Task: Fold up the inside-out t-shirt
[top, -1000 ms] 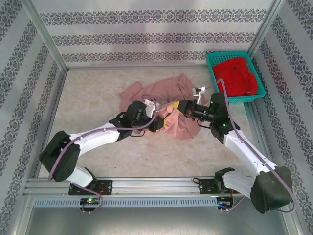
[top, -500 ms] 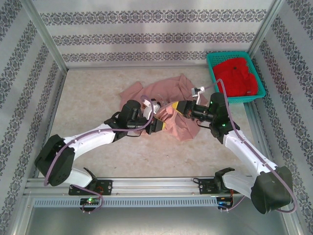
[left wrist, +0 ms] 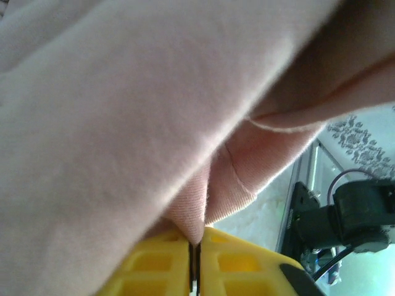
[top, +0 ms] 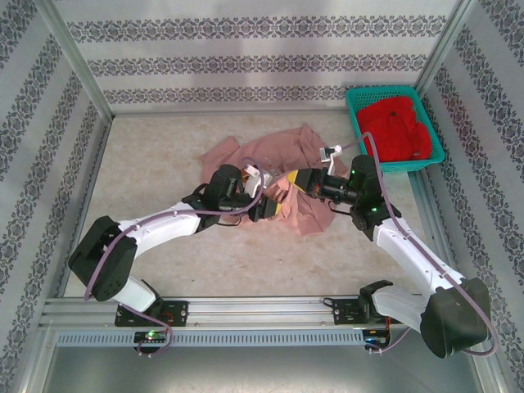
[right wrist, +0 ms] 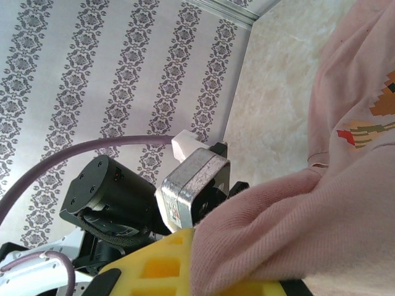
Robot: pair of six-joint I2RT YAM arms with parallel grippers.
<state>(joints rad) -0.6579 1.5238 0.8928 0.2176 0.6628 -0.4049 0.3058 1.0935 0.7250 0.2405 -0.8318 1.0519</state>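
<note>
T-shirt (top: 274,151) sits mid-way up the table (top: 155,164), soft pink cloth in a rumpled heap, long axis running ten to four o'clock. Left gripper (top: 277,206) pinches a thin fold, yellow jaws tight together. Right gripper (top: 293,178) clamps bunched cloth from three o'clock. A teal mesh basket (top: 354,110) holding a red garment (top: 397,131) sits at two o'clock, well apart.

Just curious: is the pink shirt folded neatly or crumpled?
Crumpled: the t-shirt lies bunched unevenly, pinched by the left gripper and right gripper.
</note>
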